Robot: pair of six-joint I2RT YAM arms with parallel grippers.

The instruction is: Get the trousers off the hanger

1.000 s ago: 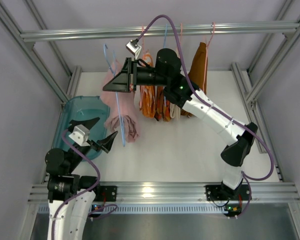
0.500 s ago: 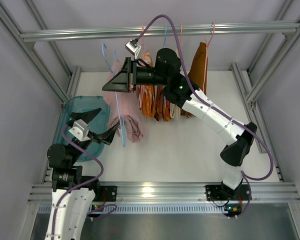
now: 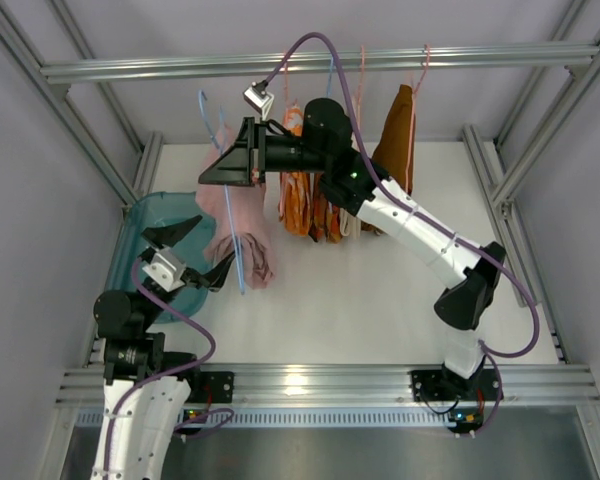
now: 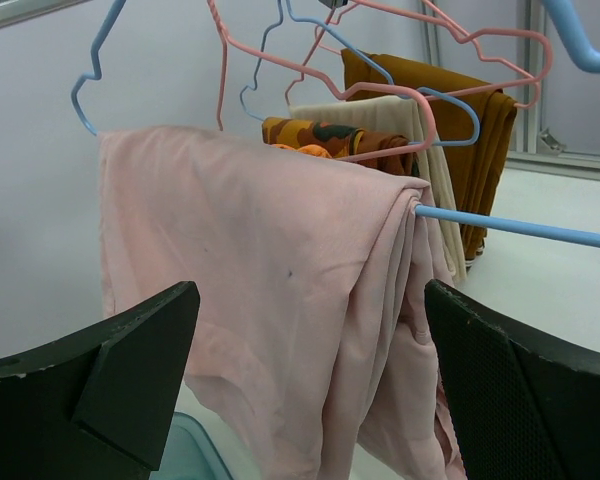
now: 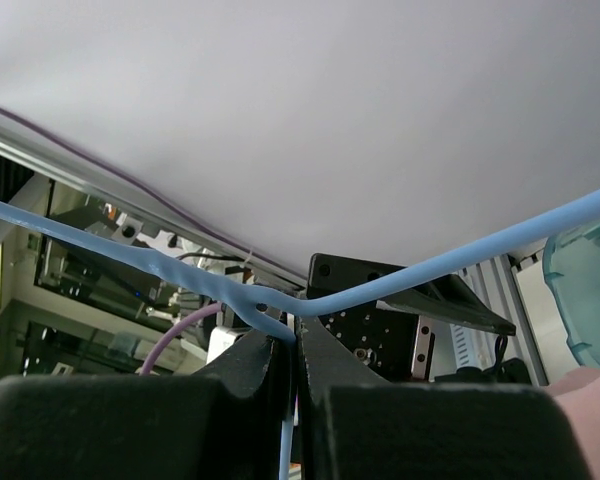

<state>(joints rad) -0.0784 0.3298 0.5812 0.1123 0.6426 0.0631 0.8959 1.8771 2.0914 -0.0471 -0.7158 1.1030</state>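
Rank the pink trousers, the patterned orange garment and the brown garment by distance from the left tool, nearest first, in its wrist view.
1. pink trousers: directly ahead of the open left tool.
2. patterned orange garment: behind them, centre.
3. brown garment: farthest back, on the right.

Dusty pink all over the trousers (image 4: 260,300) — plain cloth, one tiny dark speck on the front. They sit on a light blue hanger (image 4: 520,227), with a pink hanger (image 4: 223,80) behind. Next along, an orange garment (image 4: 325,133) blotched with dark brown, then a plain cream garment (image 4: 435,170), then a mustard-brown garment (image 4: 480,130). Both tools are matt black — left tool (image 4: 310,300), right tool (image 5: 292,365). The bin (image 3: 140,230) is see-through teal, the tabletop (image 3: 360,290) white, the cable (image 3: 315,36) purple.
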